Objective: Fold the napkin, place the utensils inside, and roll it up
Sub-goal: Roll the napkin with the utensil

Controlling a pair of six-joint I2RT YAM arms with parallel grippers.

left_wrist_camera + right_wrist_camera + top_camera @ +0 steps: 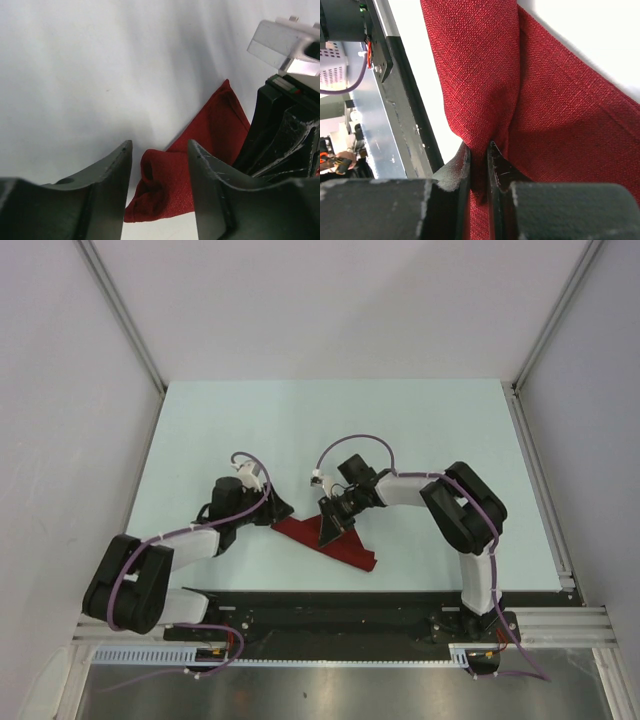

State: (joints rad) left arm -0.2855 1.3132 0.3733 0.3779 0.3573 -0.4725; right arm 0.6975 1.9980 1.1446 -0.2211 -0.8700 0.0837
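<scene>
My right gripper (479, 150) is clenched on a raised fold of the napkin (555, 105). My left gripper (159, 150) stands parted, straddling the cloth's curled end without clamping it. The napkin lies on the table (420, 430) between my two arms. It looks light, limp and coarse-woven, so I judge that pinching a doubled edge will hold best, since a single layer would sag.

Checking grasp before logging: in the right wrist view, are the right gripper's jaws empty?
No, the right gripper is shut on a fold of the dark red soft cloth napkin.
</scene>
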